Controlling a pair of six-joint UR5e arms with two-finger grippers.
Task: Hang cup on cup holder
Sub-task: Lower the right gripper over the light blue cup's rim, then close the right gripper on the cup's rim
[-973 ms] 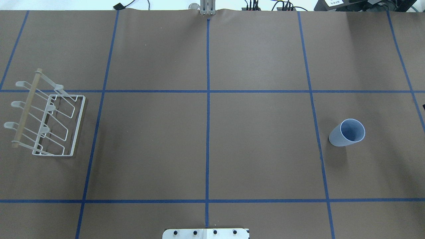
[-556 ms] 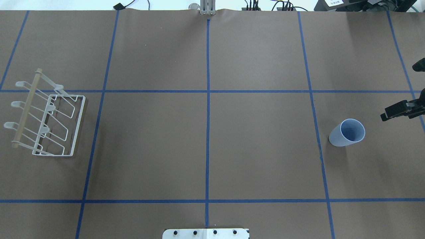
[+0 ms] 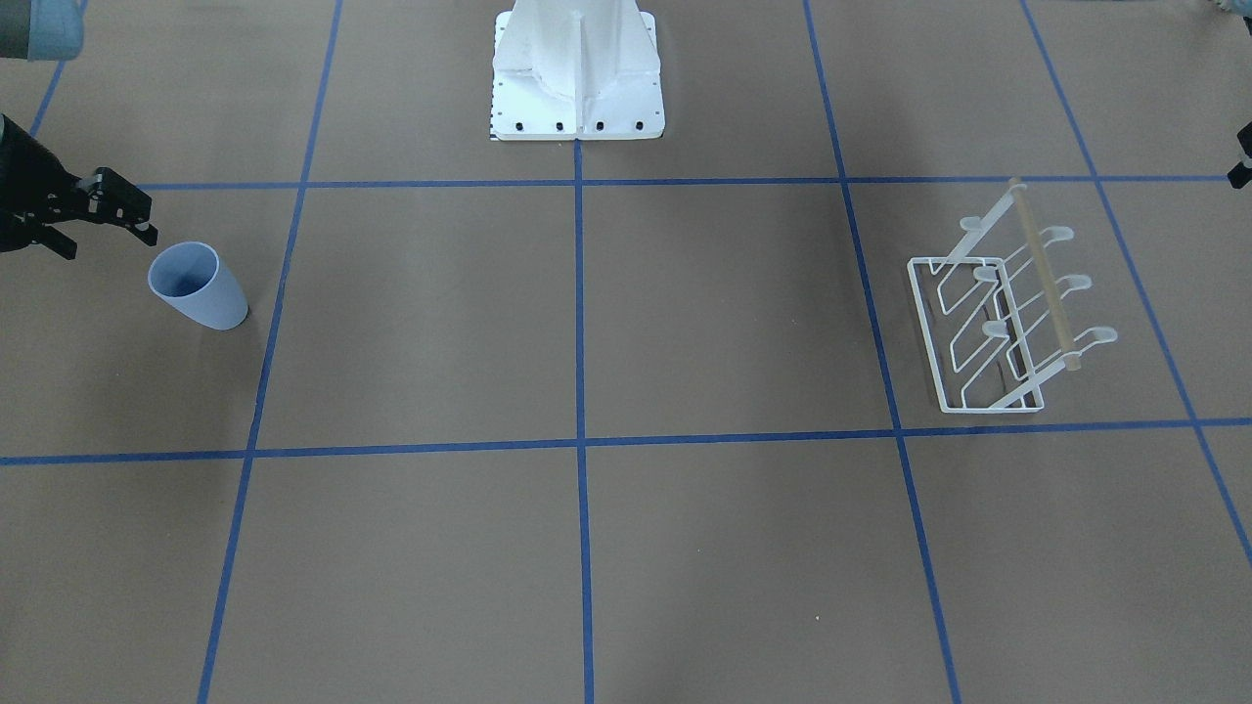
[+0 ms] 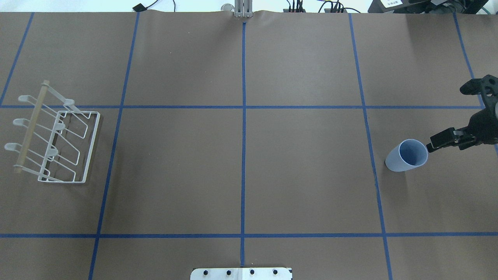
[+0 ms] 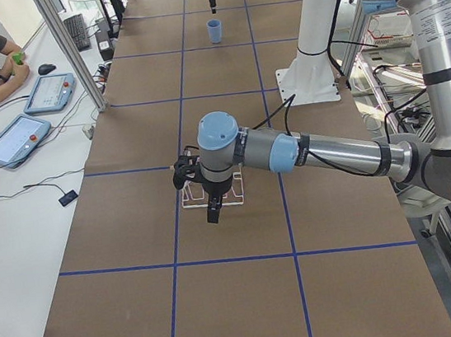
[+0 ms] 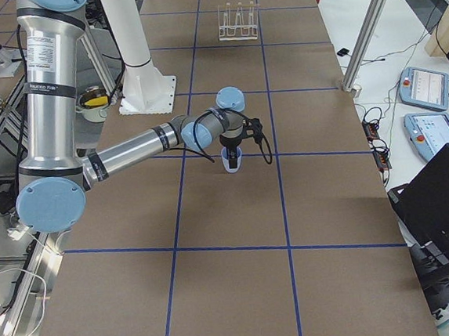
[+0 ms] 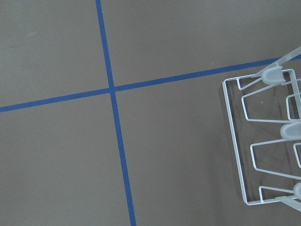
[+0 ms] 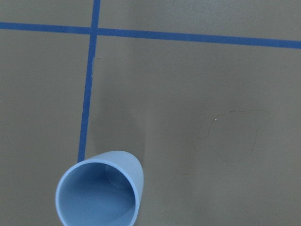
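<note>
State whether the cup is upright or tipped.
Upright: the cup stands on its base, rim up, its inside bottom visible from above.

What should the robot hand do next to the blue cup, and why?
Probably move the right gripper over the cup's rim and lower it, one finger inside the cup, then close. The cup stands upright and ungrasped, with one finger just beside its rim.

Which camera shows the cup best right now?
Overhead exterior: the whole cup shows, upright, mouth open. Front-facing shows it whole too. Right wrist is closest but crops it. Exterior left shows it tiny; in exterior right it is partly hidden.
</note>
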